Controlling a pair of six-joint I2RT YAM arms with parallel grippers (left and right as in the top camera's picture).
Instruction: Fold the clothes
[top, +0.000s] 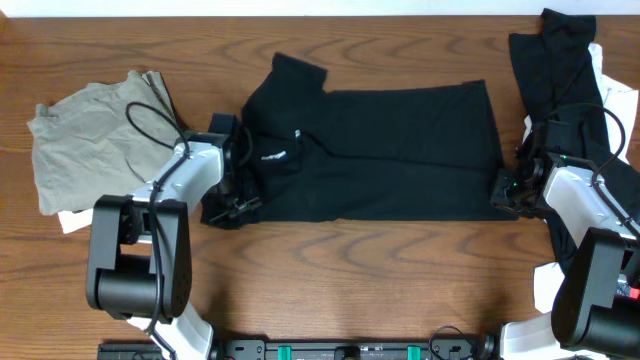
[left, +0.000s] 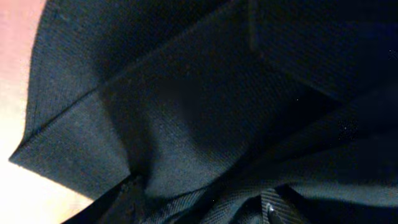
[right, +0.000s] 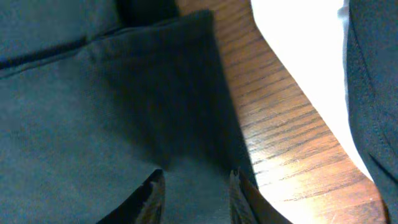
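The black T-shirt (top: 390, 150) lies spread out in the middle of the surface (top: 380, 290). Its neck end points to 9 o'clock and its bottom edge to 3 o'clock.

The left hand (top: 235, 190) sits on bunched cloth at the 9 o'clock end. Its own camera shows only dark folds, so I cannot tell if it is pinching the shirt. The right hand (top: 508, 190) is at the shirt's corner near 4 o'clock. Its fingers (right: 152, 193) stand apart with flat cloth between them, so it is let go and holds nothing.

What could go wrong:
- If only one hand has cloth when the fold starts, the shirt may drag sideways and crumple.
- The right hand is right at the edge, so it may miss or grab only one layer.
- The bunched end could make the fold crooked.
- The right arm is close to the other black piece (top: 555, 60) and could snag it.

Count:
- two hands
- one black T-shirt
- one olive-grey piece (top: 85, 135) at 9 o'clock
- one other black piece at 2 o'clock
- white cloth (top: 612, 95) peeking out in three spots; I cannot tell how many pieces that is
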